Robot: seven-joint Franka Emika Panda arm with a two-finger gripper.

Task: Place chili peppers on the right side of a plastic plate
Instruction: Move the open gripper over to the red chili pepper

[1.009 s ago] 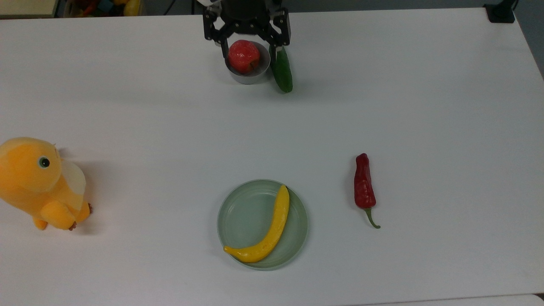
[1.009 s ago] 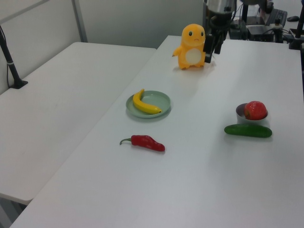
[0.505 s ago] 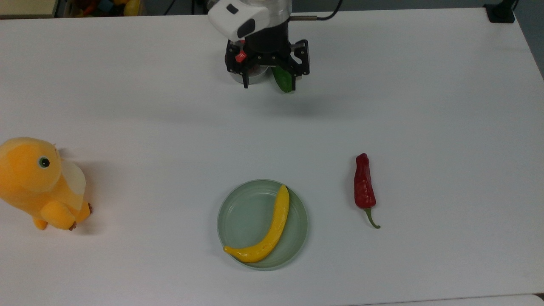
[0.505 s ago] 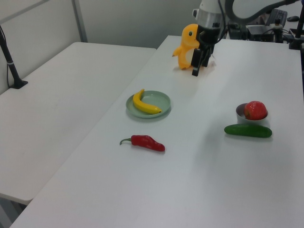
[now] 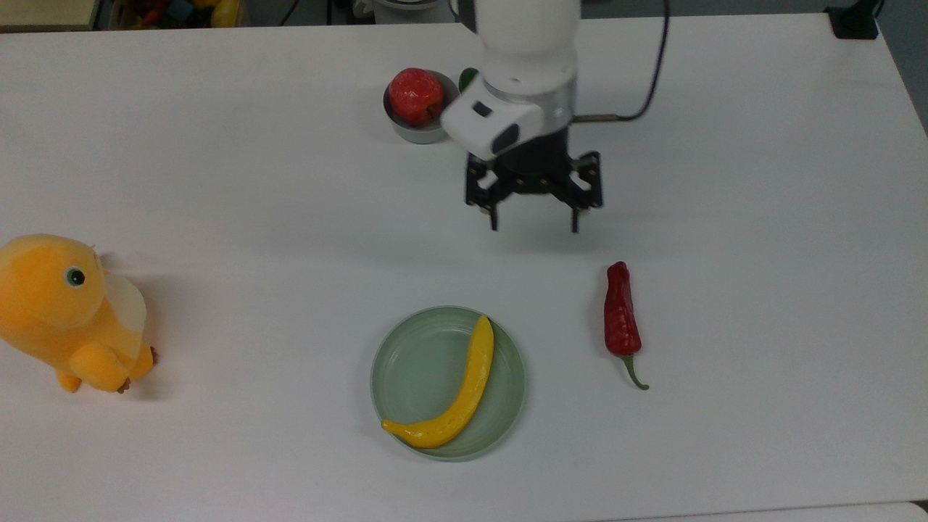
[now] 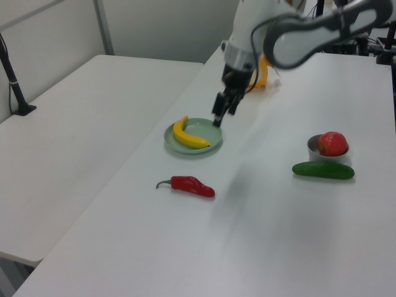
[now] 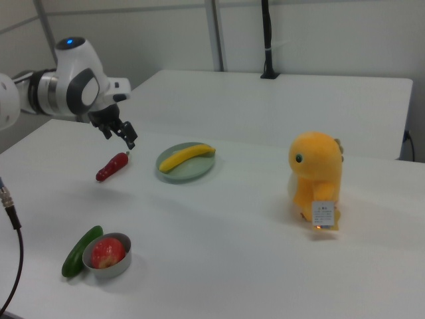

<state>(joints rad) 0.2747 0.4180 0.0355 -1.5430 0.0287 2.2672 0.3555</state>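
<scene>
I'm on the approach: my claw [image 5: 533, 220] hangs empty with fingers spread apart above the tabletop [image 5: 761, 217]. The chili pepper [image 5: 621, 319] lies near the top view's right of the pale green plate [image 5: 417, 362]. Next I must come over it, descend and close across its body.

Banana [image 5: 453, 395] on plate [image 5: 406, 362]; chili [image 5: 621, 319] beside.

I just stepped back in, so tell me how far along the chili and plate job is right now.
Nothing is finished. The chili pepper lies untouched on the table, apart from the pale green plate, which holds a banana. In hand: the open, empty pincer hangs above the table short of the chili. Left: grasp the chili, carry it, and set it on the plate.
</scene>
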